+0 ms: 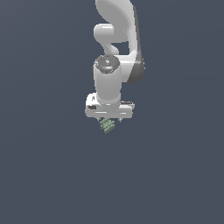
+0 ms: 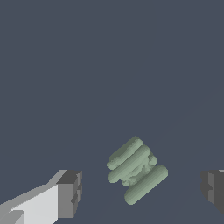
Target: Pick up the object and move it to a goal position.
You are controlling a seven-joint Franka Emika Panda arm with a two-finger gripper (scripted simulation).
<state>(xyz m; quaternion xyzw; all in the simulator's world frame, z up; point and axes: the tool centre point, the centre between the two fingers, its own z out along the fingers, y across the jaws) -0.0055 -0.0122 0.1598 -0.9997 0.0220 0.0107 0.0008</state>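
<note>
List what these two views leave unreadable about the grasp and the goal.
- Exterior view: the gripper fingers are hidden under the white hand; the object is too small to show contact.
- Wrist view: the right fingertip is cut off by the frame edge; the gripper's height above the object is unreadable.
- Goal position: no marker visible in either view.

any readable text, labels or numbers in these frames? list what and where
None readable in either view.
The arm has small dark and red marks on the round joint cap: too small to read.
The gripper fingers are plain, as is the green object lying between them.
The dark surface is unmarked.
</note>
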